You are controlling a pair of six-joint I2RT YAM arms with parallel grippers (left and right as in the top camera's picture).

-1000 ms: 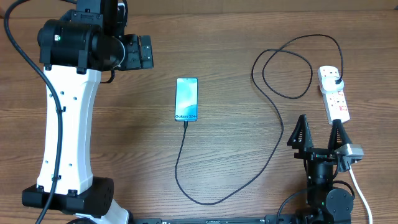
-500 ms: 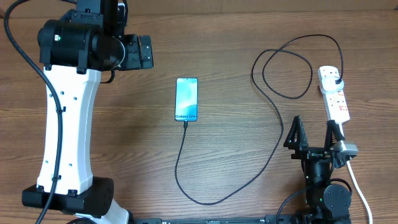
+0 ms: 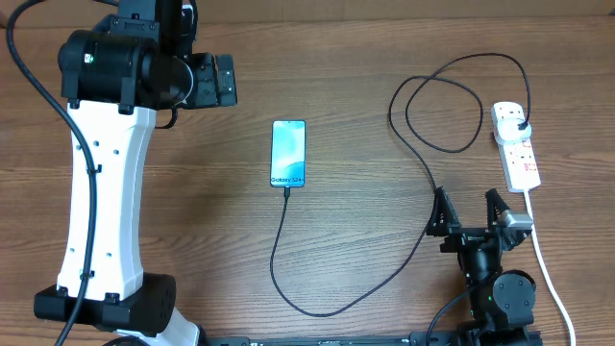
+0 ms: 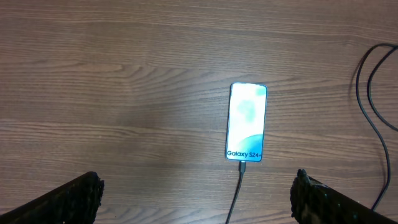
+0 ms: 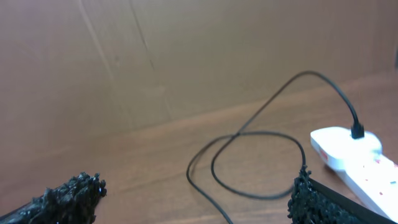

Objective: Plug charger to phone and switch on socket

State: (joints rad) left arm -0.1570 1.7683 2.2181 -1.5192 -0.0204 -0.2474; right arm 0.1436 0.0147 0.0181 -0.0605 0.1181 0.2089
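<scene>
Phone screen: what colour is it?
Light blue with dark text on the phone, clearest in the left wrist view.

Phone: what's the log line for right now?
phone: lit, charger plugged in | socket: plug in, switch unclear | left gripper: open, empty | right gripper: open, empty

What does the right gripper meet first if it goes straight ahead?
Probably the charger loop on the table, dead ahead of the open right gripper; the socket lies off to its right. Height unclear: it could pass above.
</scene>
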